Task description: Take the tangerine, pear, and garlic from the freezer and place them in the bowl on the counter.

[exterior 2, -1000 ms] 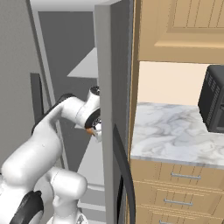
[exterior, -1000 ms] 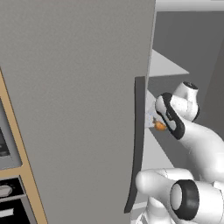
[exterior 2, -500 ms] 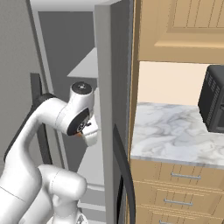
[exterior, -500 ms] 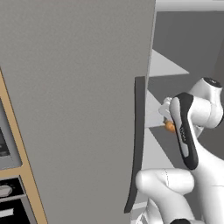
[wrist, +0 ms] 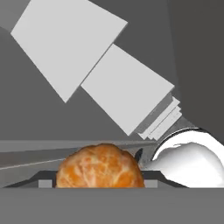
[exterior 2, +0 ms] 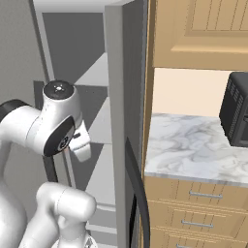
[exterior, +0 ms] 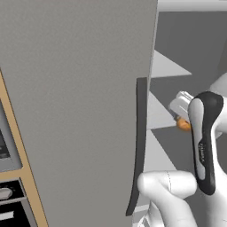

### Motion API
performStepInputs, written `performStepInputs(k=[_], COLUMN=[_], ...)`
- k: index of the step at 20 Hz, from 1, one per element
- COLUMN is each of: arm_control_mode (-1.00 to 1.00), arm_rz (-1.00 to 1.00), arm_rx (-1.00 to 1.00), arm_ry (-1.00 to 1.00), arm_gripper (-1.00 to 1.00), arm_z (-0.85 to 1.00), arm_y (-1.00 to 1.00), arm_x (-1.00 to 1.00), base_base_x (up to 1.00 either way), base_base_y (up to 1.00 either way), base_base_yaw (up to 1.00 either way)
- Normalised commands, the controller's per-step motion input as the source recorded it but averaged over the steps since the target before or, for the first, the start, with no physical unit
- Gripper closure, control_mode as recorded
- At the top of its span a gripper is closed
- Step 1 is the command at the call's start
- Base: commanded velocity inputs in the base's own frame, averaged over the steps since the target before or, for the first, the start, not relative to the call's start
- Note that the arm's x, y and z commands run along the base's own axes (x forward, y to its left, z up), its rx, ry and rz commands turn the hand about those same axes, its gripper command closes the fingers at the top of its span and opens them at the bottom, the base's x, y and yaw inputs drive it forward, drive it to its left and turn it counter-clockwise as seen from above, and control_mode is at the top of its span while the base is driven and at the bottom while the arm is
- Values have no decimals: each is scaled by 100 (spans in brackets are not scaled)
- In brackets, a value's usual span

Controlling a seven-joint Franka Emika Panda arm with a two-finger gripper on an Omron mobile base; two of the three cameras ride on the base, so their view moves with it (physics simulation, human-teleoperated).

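Observation:
My gripper [wrist: 100, 183] is shut on the tangerine [wrist: 100, 169], a small round orange fruit that sits low in the hand view. From the left base view the tangerine [exterior: 183, 124] shows just under the white hand, and the gripper [exterior: 181, 116] hangs in front of the open freezer's pale grey shelves [exterior: 164, 66]. The freezer door [exterior: 75, 111] stands open to the right, its dark curved handle [exterior: 139, 146] close to my arm. The marbled counter [exterior 2: 189, 150] lies right of the freezer. The pear, the garlic and the bowl are out of view.
A dark appliance [exterior 2: 236, 114] stands at the far right of the counter. Tan wall cabinets [exterior 2: 203, 29] hang above it, and drawers with bar handles [exterior 2: 203, 196] sit below. The freezer's open grey door rises between my arm and the counter.
The hand has drawn back out of the freezer with the tangerine still gripped, and the wrist and forearm have come nearer to both base cameras.

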Motion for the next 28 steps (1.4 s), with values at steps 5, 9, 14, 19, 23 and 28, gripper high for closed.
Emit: performStepInputs(k=[5,9,14,19,23,28], arm_control_mode=[-100,100,100,100,100,100], arm_rz=[6,3,0,0,0,0], arm_rx=[0,0,0,0,0,0], arm_ry=[-12,-4,0,0,0,0], arm_gripper=[100,100,100,100,100,100], arm_z=[66,10,0,0,0,0], arm_y=[13,4,0,0,0,0], arm_x=[-73,-25,0,0,0,0], base_base_x=[0,-75,-100,-100,-67,-11], base_base_y=[0,26,64,20,-94,-100], base_base_yaw=[0,8,10,5,1,1])
